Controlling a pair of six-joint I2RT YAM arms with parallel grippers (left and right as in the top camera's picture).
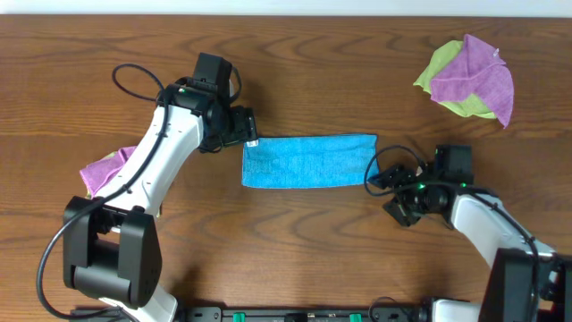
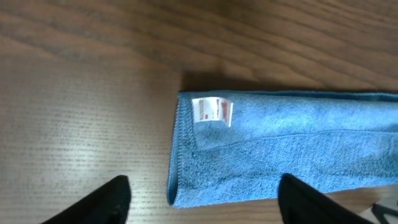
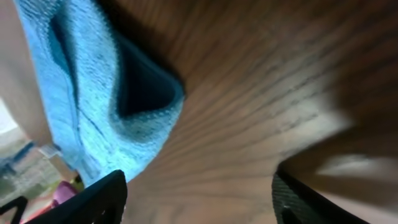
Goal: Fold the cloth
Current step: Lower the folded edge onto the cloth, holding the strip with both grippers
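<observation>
We see the blue cloth (image 1: 308, 161) lying in the middle of the desk (image 1: 313, 54), already doubled into a long, narrow strip that runs from side to side. The first fold looks done, and we judge that the step now in hand is the second one, bringing one short end over to meet the other.

The left fingers (image 1: 249, 134) sit just beside the strip's left end, by the far corner that carries the small white label (image 2: 212, 112). They stand apart and hold nothing. The right fingers (image 1: 376, 176) sit just beside the right end, also apart and empty. From the right wrist, that end gapes a little, with its layers parted like a pocket.

For the next move, we think one pair of fingers has to come down on a short end and pinch both layers together. It would then lift that end just clear of the wood and carry it across so the edges line up. The gaping right end may let a layer slip, so we would grip it deep.

A heap of purple and green cloths (image 1: 469, 79) lies well apart at the far right, and another purple cloth (image 1: 103, 168) lies beside the left arm.
</observation>
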